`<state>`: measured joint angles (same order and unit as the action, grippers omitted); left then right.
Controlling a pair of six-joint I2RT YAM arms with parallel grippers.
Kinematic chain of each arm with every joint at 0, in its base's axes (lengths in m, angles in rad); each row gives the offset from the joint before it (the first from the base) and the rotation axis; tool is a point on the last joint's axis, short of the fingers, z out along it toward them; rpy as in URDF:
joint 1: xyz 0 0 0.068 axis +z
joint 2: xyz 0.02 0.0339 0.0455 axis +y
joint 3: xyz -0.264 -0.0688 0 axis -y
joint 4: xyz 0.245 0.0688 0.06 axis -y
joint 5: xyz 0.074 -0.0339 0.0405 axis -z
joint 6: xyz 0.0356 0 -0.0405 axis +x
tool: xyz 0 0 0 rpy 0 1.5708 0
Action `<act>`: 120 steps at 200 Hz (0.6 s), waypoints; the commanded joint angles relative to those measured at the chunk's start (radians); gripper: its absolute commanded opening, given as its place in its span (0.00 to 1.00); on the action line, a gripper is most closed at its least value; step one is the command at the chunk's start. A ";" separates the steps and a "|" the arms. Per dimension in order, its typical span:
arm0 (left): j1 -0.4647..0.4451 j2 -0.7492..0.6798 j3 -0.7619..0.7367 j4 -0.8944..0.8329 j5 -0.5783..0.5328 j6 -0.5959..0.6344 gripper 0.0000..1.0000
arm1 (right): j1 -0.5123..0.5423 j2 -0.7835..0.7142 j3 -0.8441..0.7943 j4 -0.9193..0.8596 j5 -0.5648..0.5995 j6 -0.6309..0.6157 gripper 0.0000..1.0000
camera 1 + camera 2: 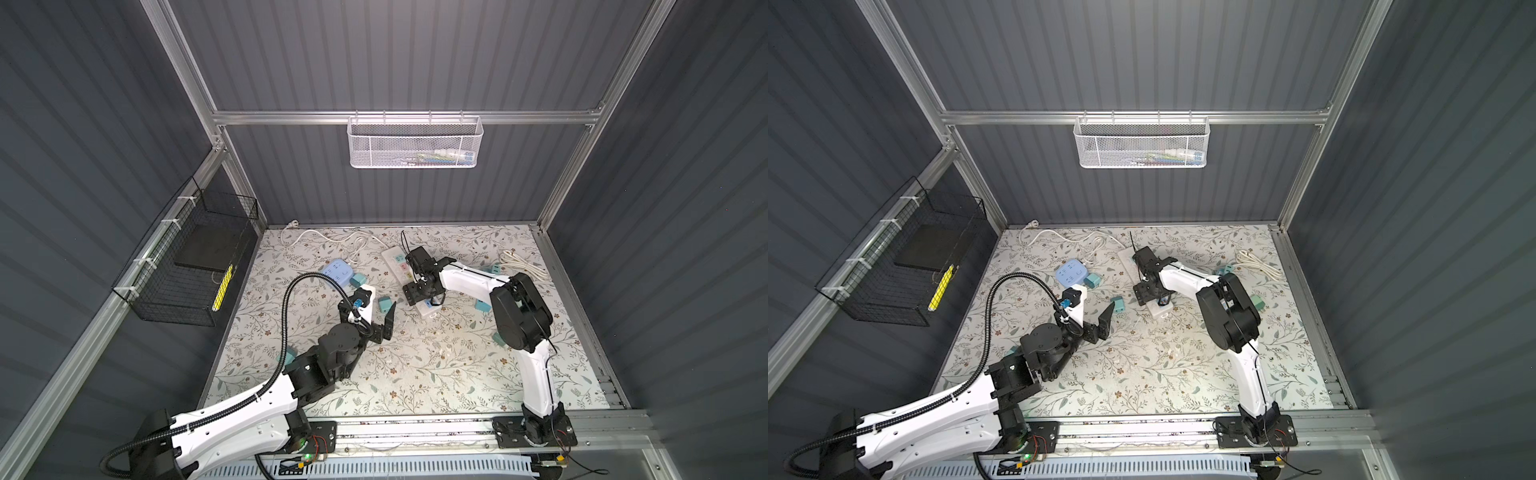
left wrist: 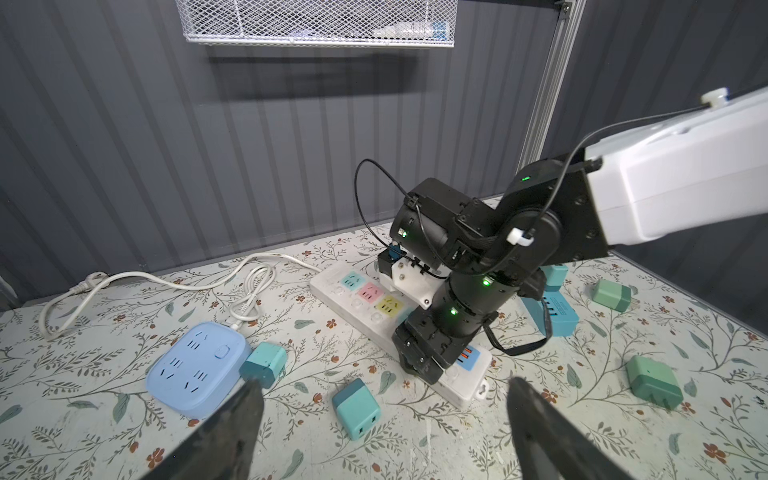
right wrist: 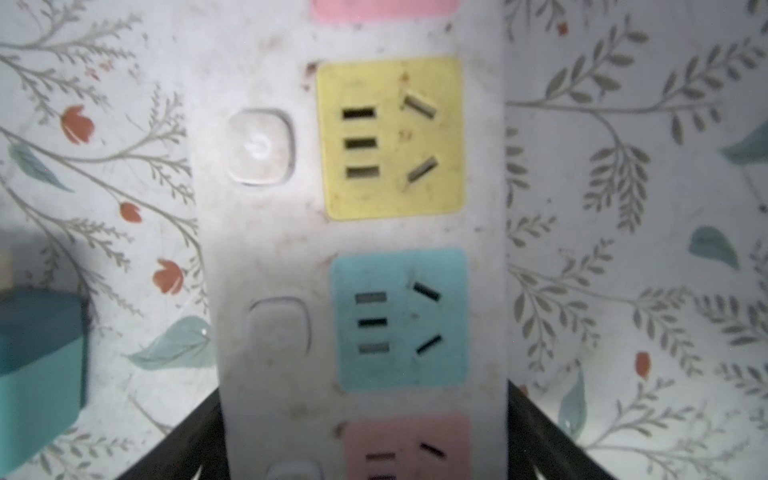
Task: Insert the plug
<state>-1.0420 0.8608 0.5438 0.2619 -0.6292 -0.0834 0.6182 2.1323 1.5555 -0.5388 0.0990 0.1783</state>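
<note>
So, the plug [image 1: 385, 304] just lay loose on the table [image 1: 415, 374], not inserted.
In both top views it sat just ahead of the left gripper [image 1: 376, 313], near the white power strip [image 1: 395, 259]. Left wrist: those jaws gaped wide, holding nothing. Right wrist: the right gripper [image 3: 363, 395] had its jaws against the strip's long sides.

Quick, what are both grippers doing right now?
Left gripper: open, empty.
Right gripper: straddles the white plastic power strip; whether it grips cannot be told.
</note>
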 commanded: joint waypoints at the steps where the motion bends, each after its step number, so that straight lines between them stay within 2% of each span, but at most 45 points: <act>1: 0.003 -0.015 -0.005 -0.004 -0.016 -0.013 0.91 | 0.006 -0.068 -0.065 0.016 0.010 0.061 0.75; 74: 0.002 0.078 0.009 0.015 -0.001 -0.058 0.90 | 0.052 -0.313 -0.447 0.009 0.002 0.360 0.75; 95: 0.002 0.106 0.021 0.025 0.009 -0.059 0.90 | 0.067 -0.348 -0.496 0.016 -0.047 0.438 0.81; 120: 0.002 0.141 0.035 0.020 -0.003 -0.061 0.91 | 0.080 -0.375 -0.513 0.026 -0.069 0.451 0.89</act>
<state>-1.0420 0.9779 0.5442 0.2687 -0.6258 -0.1261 0.6891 1.7714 1.0657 -0.4904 0.0765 0.5350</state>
